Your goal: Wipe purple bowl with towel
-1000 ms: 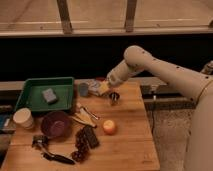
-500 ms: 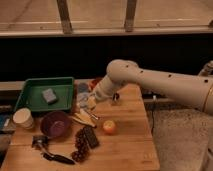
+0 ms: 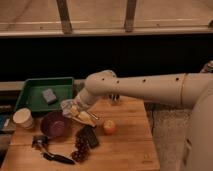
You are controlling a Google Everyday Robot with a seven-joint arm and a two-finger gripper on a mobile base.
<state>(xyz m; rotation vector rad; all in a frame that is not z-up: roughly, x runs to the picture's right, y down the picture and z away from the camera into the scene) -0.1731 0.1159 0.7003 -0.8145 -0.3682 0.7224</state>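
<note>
The robot's white arm (image 3: 150, 87) reaches in from the right edge of the frame and slants down toward the left-centre, ending at the gripper (image 3: 75, 111) over the left half of the wooden table (image 3: 130, 150). The gripper is clamped shut on the towel (image 3: 68, 106), a pale grey-white wad bunched at its tip. That wad sits just above and to the right of the purple bowl (image 3: 54, 125), right by the bowl's upper right rim; whether cloth and rim actually touch is impossible to call from here. The bowl itself stands upright in the lower left of the frame, dark inside. Under the gripper lies something yellowish (image 3: 85, 119), too unclear to name. Left of the bowl stands 1 small cream cup (image 3: 22, 119) near the table's left edge. Behind them, in the upper left, there's a green tray (image 3: 30, 102) with a grey-blue sponge (image 3: 49, 95) lying in it. Right of the gripper, an orange fruit (image 3: 109, 127) sits near the table's middle, well clear of the bowl. In front, a dark flat block (image 3: 90, 136), a dark reddish cluster (image 3: 80, 151), and a black-handled utensil (image 3: 56, 158) lie along the lower left.
</note>
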